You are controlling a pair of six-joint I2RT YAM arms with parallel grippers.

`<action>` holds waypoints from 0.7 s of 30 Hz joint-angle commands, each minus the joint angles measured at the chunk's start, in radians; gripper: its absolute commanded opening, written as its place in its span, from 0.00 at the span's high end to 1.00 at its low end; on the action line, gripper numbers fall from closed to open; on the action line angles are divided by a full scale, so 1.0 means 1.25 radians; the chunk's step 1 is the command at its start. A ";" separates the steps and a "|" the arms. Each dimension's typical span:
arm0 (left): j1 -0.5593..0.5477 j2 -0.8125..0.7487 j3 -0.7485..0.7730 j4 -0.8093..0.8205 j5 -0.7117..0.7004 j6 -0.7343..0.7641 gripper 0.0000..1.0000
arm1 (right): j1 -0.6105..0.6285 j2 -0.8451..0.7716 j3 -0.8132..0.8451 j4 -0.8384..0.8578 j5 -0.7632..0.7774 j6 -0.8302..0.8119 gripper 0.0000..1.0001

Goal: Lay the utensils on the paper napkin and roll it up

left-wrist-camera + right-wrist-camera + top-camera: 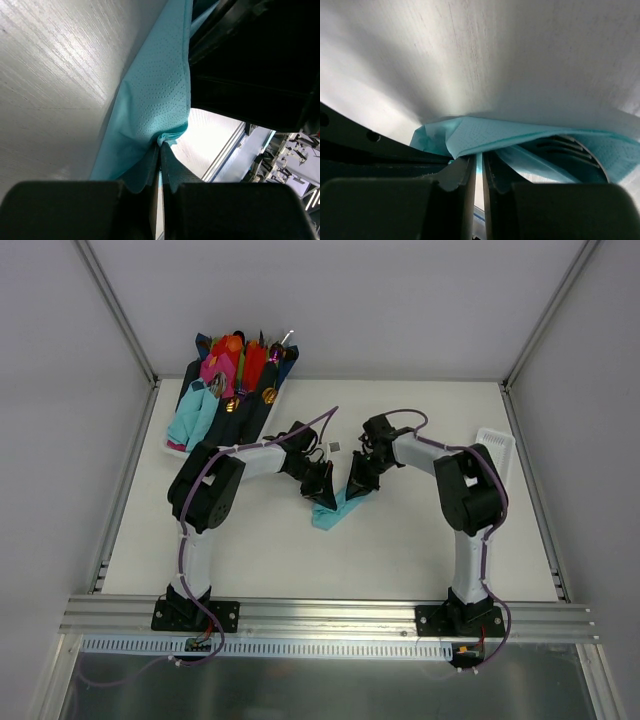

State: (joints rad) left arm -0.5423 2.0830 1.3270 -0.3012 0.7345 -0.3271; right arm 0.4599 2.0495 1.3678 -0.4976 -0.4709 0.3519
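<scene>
The paper napkin (335, 512) is a crumpled teal sheet near the middle of the table, lifted between both grippers. My left gripper (326, 498) is shut on it; in the left wrist view the fingertips (161, 147) pinch a bunched fold of the napkin (155, 100). My right gripper (351, 494) is close beside it on the right. In the right wrist view its jaws (479, 162) stand a narrow slit apart, with a fold of the napkin (520, 132) lying across the tips. The utensils are partly in view.
A white tray (175, 448) at the back left holds pink, red and navy napkin bundles (235, 370), a light-teal bundle (195, 415) and gold-coloured cutlery. A white rack (495, 445) lies at the table's right edge. Metal frame posts border the table.
</scene>
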 commanded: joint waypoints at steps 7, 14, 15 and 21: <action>0.012 0.059 -0.018 -0.024 -0.165 0.044 1.00 | -0.034 -0.091 -0.006 -0.050 -0.023 -0.051 0.85; 0.012 0.057 -0.012 -0.028 -0.161 0.049 1.00 | -0.051 -0.060 -0.016 -0.053 -0.006 -0.070 0.86; 0.013 0.057 -0.011 -0.030 -0.157 0.051 1.00 | -0.050 -0.054 -0.016 -0.052 -0.005 -0.074 0.87; 0.012 0.041 -0.010 -0.031 -0.141 0.054 1.00 | -0.049 -0.027 -0.031 -0.047 0.004 -0.079 0.89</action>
State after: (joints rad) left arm -0.5419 2.0834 1.3293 -0.3050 0.7345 -0.3264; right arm 0.4007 1.9999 1.3422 -0.5369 -0.4782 0.2760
